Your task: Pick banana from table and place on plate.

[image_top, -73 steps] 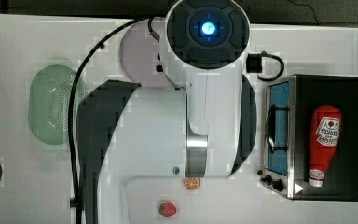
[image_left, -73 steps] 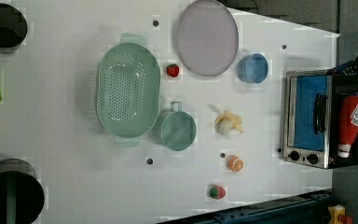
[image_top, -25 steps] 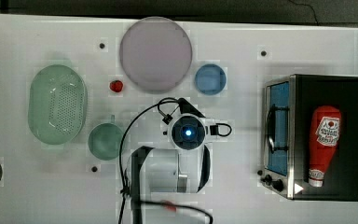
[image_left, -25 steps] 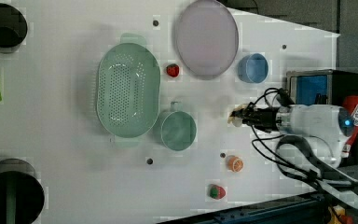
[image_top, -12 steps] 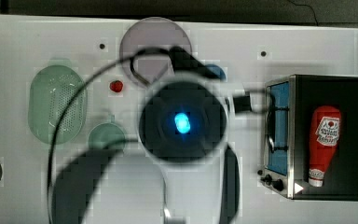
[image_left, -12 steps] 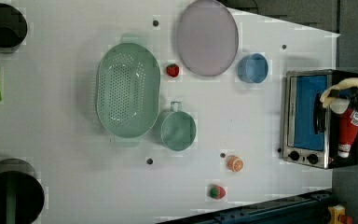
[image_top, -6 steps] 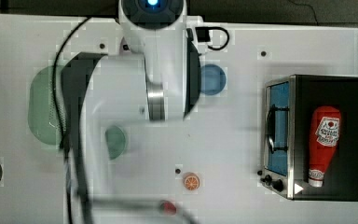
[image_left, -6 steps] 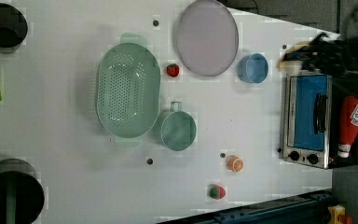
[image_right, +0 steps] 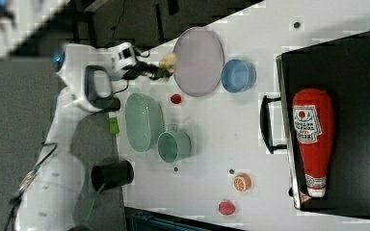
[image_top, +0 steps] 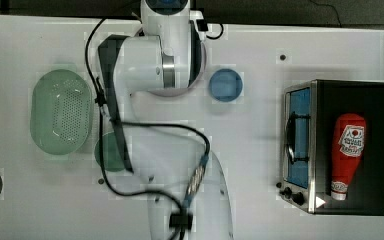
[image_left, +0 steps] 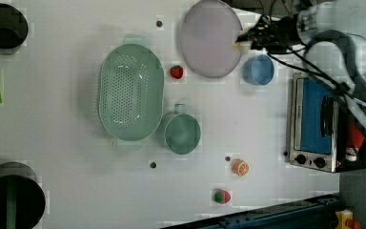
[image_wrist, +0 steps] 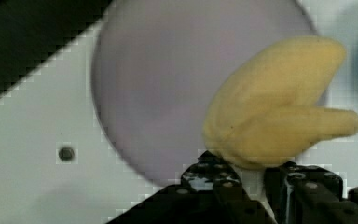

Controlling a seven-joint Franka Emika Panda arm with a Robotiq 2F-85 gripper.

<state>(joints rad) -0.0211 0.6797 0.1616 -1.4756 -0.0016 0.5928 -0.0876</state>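
Gripper (image_wrist: 254, 179) clamped on the stem end of the small pale-yellow toy banana (image_wrist: 270, 109) above the lilac-grey round plate (image_wrist: 168, 84): looks light, squashy, non-fragile.

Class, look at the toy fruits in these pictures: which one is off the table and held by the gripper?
The banana. The gripper holds it at the plate's edge; the strawberry and orange slice lie on the table.
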